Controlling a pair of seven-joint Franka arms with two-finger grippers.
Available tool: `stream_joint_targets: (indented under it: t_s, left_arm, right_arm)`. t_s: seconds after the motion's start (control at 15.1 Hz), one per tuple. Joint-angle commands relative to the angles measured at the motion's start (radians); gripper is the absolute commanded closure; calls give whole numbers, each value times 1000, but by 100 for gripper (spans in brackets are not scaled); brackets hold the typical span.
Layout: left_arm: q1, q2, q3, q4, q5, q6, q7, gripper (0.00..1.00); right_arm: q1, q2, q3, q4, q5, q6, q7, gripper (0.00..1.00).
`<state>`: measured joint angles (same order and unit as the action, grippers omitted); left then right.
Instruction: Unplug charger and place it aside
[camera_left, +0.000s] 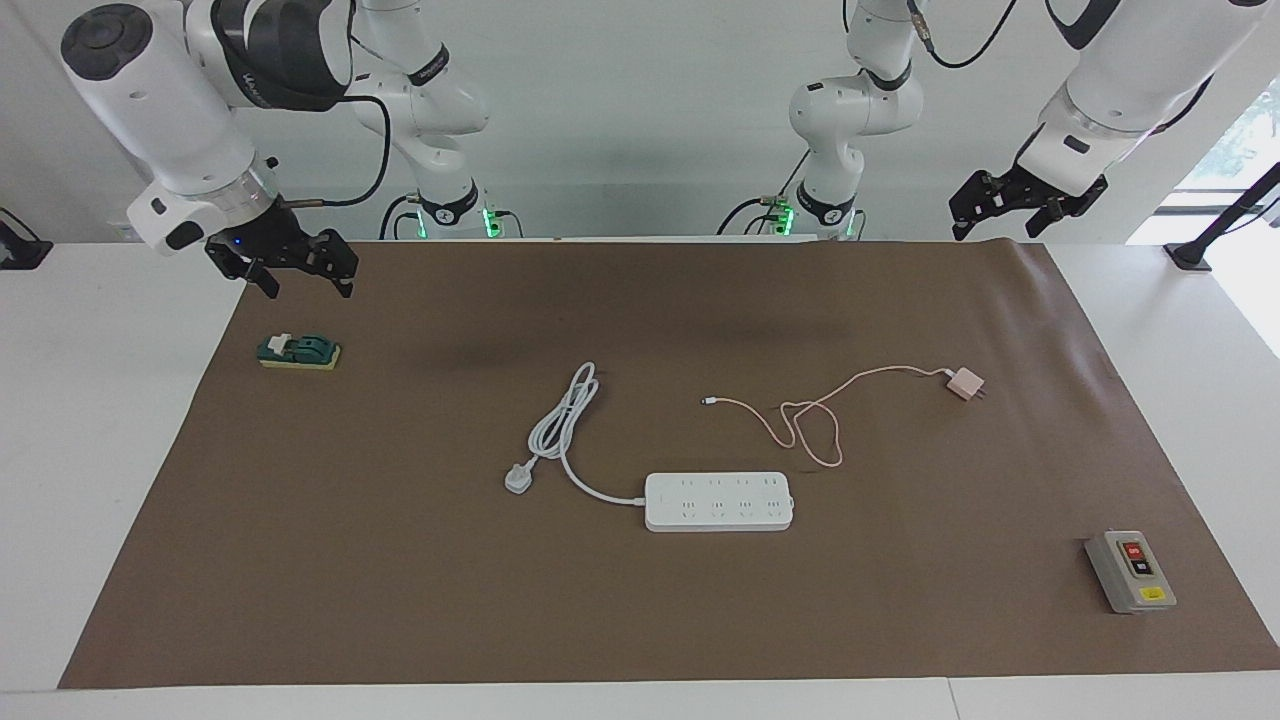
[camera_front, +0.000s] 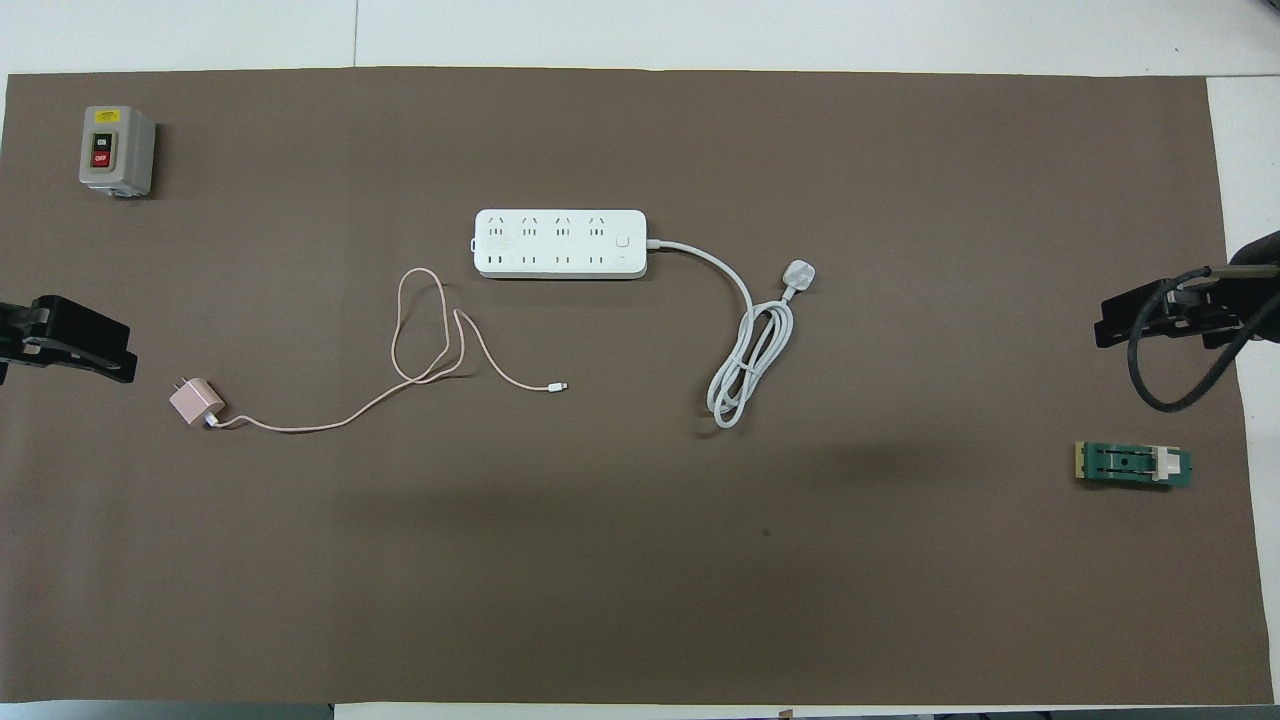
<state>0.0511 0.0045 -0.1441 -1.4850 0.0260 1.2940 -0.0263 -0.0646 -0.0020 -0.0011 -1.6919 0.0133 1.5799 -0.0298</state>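
The pale pink charger (camera_left: 966, 383) lies on the brown mat toward the left arm's end, its prongs free of any socket. It also shows in the overhead view (camera_front: 195, 401). Its thin pink cable (camera_left: 810, 420) loops loosely toward the white power strip (camera_left: 718, 501) and ends nearer to the robots than the strip. No plug sits in the strip (camera_front: 560, 243). My left gripper (camera_left: 1000, 222) (camera_front: 90, 350) is open and empty, raised over the mat's edge near the charger. My right gripper (camera_left: 305, 275) is open and empty, raised at the right arm's end (camera_front: 1130, 322).
The strip's thick white cord ends in a white three-pin plug (camera_left: 518, 480) lying on the mat. A grey switch box (camera_left: 1130, 571) stands at the mat's corner farthest from the robots, at the left arm's end. A green knife switch (camera_left: 298, 351) lies near the right arm's end.
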Motion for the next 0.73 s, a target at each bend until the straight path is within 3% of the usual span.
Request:
stream_joint_targets:
  t_s: [0.0, 0.66]
  left_arm:
    - [-36, -6, 47, -104, -14, 74, 14, 0]
    - [-74, 3, 84, -109, -15, 123, 6, 0]
  right_arm:
    - [-14, 10, 12, 15, -45, 3, -38, 0]
    - [-14, 10, 13, 14, -47, 3, -38, 0]
